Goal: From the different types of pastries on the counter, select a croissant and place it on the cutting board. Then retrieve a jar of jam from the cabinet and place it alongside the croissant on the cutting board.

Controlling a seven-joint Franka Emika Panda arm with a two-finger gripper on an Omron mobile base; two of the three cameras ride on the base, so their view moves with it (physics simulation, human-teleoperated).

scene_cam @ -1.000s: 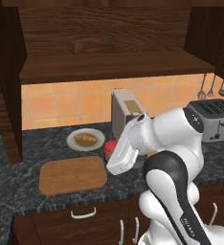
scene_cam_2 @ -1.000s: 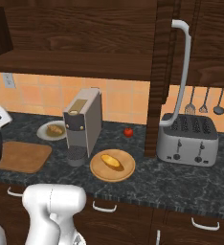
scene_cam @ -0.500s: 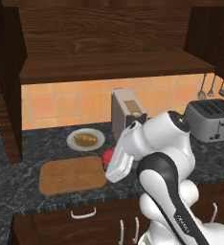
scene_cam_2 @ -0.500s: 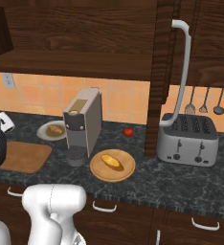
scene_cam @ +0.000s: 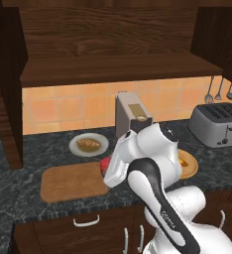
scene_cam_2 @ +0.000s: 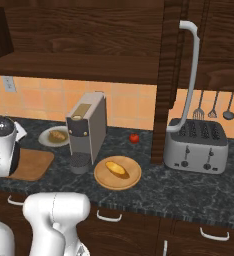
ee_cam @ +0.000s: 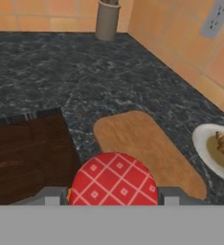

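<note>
Over the board's right end: gripper [ee_cam: 114, 200] holds the jar of jam [ee_cam: 114, 180], fingers clamped on either side of it just under its red checked lid.
Jar from the base: a bit of red [scene_cam: 106, 164] shows beside the white forearm, at the right edge of the cutting board [scene_cam: 71, 181].
Cutting board: bare light-brown wood lying flat on the counter [scene_cam: 29, 149].
Croissant: [scene_cam: 88, 144] lies on a white plate [scene_cam: 75, 148], behind the board (not on the wood).
Other pastry: the smooth yellow-orange piece [scene_cam_2: 117, 169] sits on a round tan plate [scene_cam_2: 103, 179], in front of the coffee machine [scene_cam_2: 86, 131].
Cabinet: [scene_cam: 108, 44] open above the counter, its shelf dark.
Toaster: [scene_cam_2: 196, 145] far right, with a small red fruit [scene_cam_2: 134, 138] between it and the coffee machine.
</note>
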